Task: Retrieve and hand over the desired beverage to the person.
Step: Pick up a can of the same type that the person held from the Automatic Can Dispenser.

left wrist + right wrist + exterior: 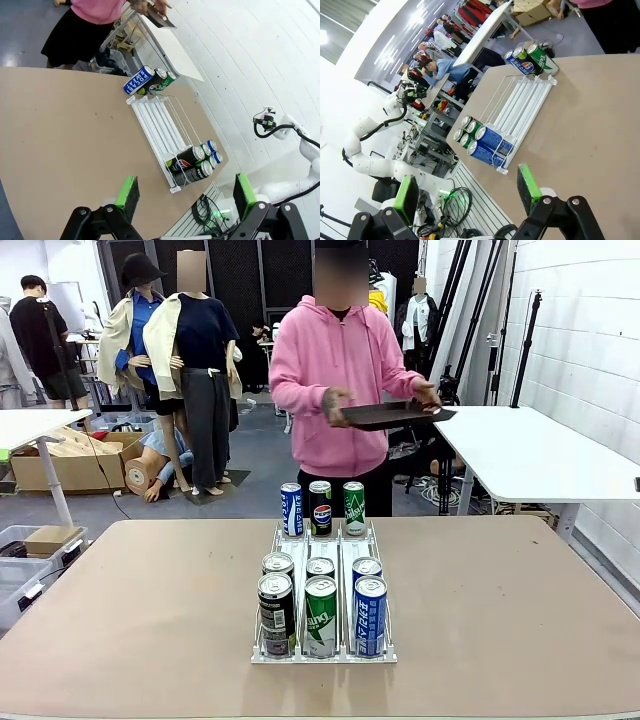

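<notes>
Brown tabletop [120, 610] carries a white wire rack [322, 540] at its middle, running lengthwise from the robot's side toward the person [335, 370]. Three drinks stand upright and side by side at the rack's far end: a blue can [291, 510] on the left, a black cola can [320, 508] in the middle and a green can [354, 508] on the right. Six more cans sit at the near end in two rows of three. The front row is a black front can [276, 615], a green front can [321, 616] and a blue front can [370, 615]. Nothing shows which drink is wanted.

The person, in a pink hooded top, stands beyond the far edge and holds a dark tray [395, 416] at waist height, next to a white side table [530, 455].

From the left wrist, the left gripper [186, 196] hangs above the table's near part. Its green pads are spread wide with nothing between them, well apart from the cans. From the right wrist, the right gripper [467, 191] is likewise spread wide and holds nothing, off the rack's near end.
</notes>
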You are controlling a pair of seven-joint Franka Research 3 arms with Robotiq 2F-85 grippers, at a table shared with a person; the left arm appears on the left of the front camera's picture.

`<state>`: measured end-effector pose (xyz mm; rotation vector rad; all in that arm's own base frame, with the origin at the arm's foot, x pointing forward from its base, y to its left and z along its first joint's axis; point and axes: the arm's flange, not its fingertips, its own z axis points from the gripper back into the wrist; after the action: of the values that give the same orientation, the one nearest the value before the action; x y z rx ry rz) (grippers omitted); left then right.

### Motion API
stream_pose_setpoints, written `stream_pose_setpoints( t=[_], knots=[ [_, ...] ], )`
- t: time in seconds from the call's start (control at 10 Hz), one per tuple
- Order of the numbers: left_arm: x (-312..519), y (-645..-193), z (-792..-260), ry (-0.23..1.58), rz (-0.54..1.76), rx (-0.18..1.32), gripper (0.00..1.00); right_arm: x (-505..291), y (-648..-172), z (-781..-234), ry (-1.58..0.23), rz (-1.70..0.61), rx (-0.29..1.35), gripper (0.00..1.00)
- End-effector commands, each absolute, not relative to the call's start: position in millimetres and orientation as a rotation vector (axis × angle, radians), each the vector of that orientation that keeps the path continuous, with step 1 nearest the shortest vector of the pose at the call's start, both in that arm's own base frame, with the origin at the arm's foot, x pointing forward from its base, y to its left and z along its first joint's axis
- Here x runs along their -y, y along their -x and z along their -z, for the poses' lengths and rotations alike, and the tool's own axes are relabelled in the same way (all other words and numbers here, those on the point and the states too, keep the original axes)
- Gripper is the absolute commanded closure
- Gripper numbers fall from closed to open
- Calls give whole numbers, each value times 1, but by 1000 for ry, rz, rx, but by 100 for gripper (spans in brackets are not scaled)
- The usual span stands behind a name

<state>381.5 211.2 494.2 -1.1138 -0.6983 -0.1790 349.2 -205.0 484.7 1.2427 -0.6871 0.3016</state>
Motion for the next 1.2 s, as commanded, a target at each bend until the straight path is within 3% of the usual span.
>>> stream_pose_setpoints(
  t=[0.0,1.1],
  knots=[
    [-211,-380,-495,1125,175,705,0,204,-348,-483,-1260,-303,701,0],
    [-211,-380,-495,1125,175,705,0,204,-348,-483,-1260,-303,701,0]
  ],
)
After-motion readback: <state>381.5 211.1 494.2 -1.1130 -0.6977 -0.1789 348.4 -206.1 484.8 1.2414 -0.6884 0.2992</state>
